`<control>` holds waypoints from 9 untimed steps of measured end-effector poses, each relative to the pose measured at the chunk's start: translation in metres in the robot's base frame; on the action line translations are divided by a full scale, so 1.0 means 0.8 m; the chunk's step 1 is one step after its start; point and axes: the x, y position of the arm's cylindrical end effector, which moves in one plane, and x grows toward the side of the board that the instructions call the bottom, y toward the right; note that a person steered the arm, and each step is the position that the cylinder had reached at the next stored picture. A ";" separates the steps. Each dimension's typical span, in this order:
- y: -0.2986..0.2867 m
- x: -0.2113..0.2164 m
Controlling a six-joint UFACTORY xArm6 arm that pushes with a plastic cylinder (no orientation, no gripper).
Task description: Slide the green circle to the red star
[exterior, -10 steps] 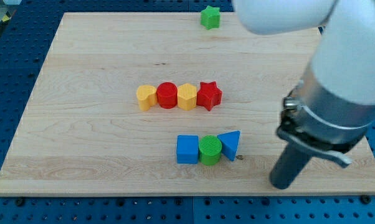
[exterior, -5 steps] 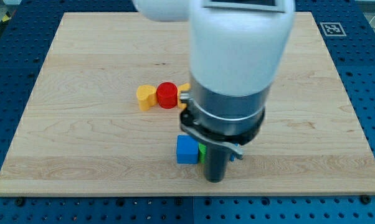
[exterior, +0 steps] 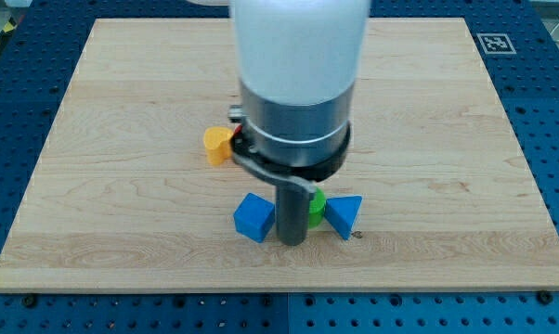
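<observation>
Wooden board (exterior: 122, 111), upright rod, my tip (exterior: 291, 241) between blue cube (exterior: 254, 217) and blue triangle (exterior: 344, 215), against green circle (exterior: 316, 208); no jaws.

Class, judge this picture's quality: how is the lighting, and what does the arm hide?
Camera view: even, soft light, no glare, sharp focus. The arm hides most of the green circle and the row behind it, leaving the yellow block; my tip sits between the blue cube and blue triangle.
</observation>
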 end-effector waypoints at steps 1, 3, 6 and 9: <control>0.019 -0.016; 0.036 -0.053; 0.049 -0.082; 0.042 -0.123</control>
